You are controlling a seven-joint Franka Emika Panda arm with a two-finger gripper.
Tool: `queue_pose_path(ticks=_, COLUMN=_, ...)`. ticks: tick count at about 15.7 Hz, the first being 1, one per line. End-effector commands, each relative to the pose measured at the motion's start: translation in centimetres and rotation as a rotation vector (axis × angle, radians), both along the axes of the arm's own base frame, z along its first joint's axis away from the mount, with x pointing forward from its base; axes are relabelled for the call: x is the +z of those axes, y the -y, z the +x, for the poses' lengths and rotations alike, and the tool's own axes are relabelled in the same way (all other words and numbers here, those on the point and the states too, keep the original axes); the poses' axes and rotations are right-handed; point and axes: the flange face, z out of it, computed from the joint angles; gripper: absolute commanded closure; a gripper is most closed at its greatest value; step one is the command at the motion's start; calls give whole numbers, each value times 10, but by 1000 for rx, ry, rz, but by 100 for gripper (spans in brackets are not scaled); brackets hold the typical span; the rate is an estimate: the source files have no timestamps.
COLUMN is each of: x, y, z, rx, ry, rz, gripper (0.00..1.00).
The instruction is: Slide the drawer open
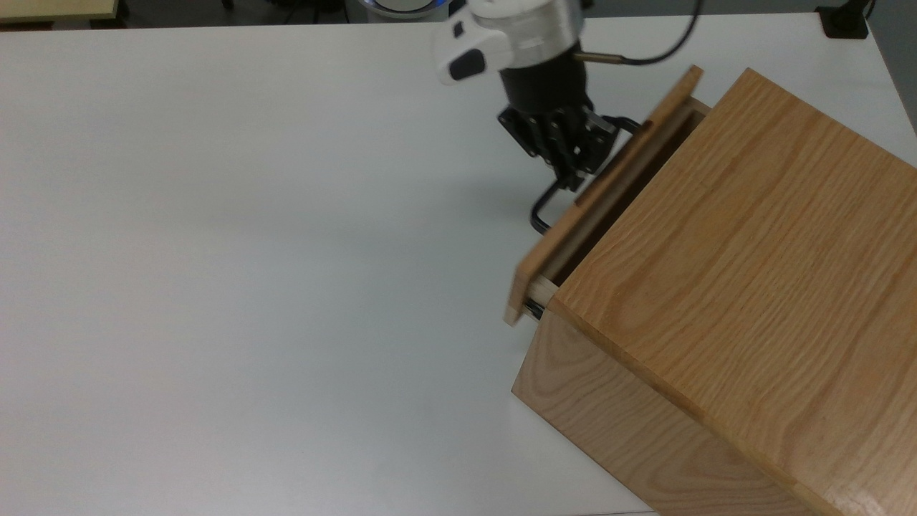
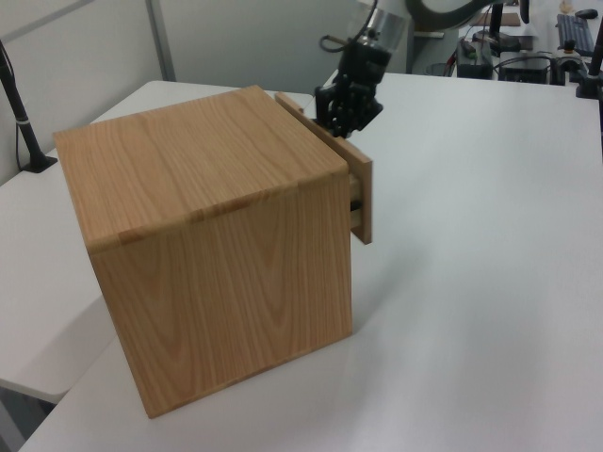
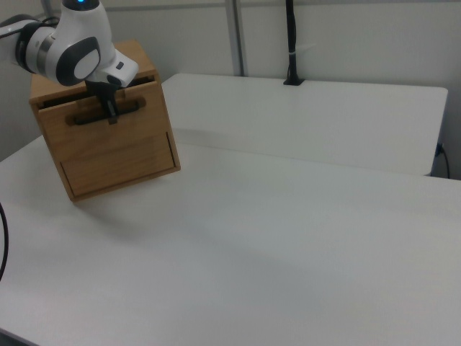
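Observation:
The light oak drawer (image 1: 551,244) stands pulled a short way out of the big oak casing (image 1: 752,251), leaving a dark gap behind its front panel. My gripper (image 1: 572,179) is shut on the thin black bar handle (image 1: 536,211) near its middle. In the left view the gripper (image 2: 341,121) hangs over the protruding drawer front (image 2: 362,193). In the right view the gripper (image 3: 111,115) clasps the handle (image 3: 83,120) on the upper drawer (image 3: 148,119).
The casing sits on a white table (image 1: 251,251), near the top view's right and bottom edges. A second flat panel (image 3: 119,167) lies below the drawer. Black posts stand at the table's edges (image 3: 292,43) (image 2: 19,104).

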Motion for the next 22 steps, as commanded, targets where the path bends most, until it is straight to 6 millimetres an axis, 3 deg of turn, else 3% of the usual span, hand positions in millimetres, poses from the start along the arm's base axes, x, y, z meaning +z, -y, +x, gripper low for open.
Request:
queue_pose_path(ticks=1, x=7, y=57, z=-38, rx=45, ry=-45, rz=40, gripper=91)
queue_pose_path(ticks=5, x=1, y=88, z=-51, rx=81, ry=-96, rz=40, gripper=91)
queue_pose_path(ticks=9, x=1, y=100, z=-55, rx=87, ry=-120, rz=43, gripper=91)
queue_pose_path(ticks=10, x=1, y=103, z=-55, rx=83, ry=-120, rz=44, gripper=84)
queue_pose_path(ticks=11, x=0, y=103, z=-55, rx=80, ry=-121, rz=44, gripper=52)
queue_pose_path(ticks=12, x=0, y=102, z=-54, rx=72, ry=-125, rz=42, gripper=1)
queue_pose_path(ticks=17, x=7, y=100, z=-56, rx=116, ry=-110, rz=29, gripper=0)
queue_pose_path(ticks=20, x=29, y=106, z=-69, rx=174, ry=-87, rz=39, gripper=0)
queue_pose_path(ticks=22, x=44, y=123, z=-77, rx=205, ry=-84, rz=42, gripper=0)
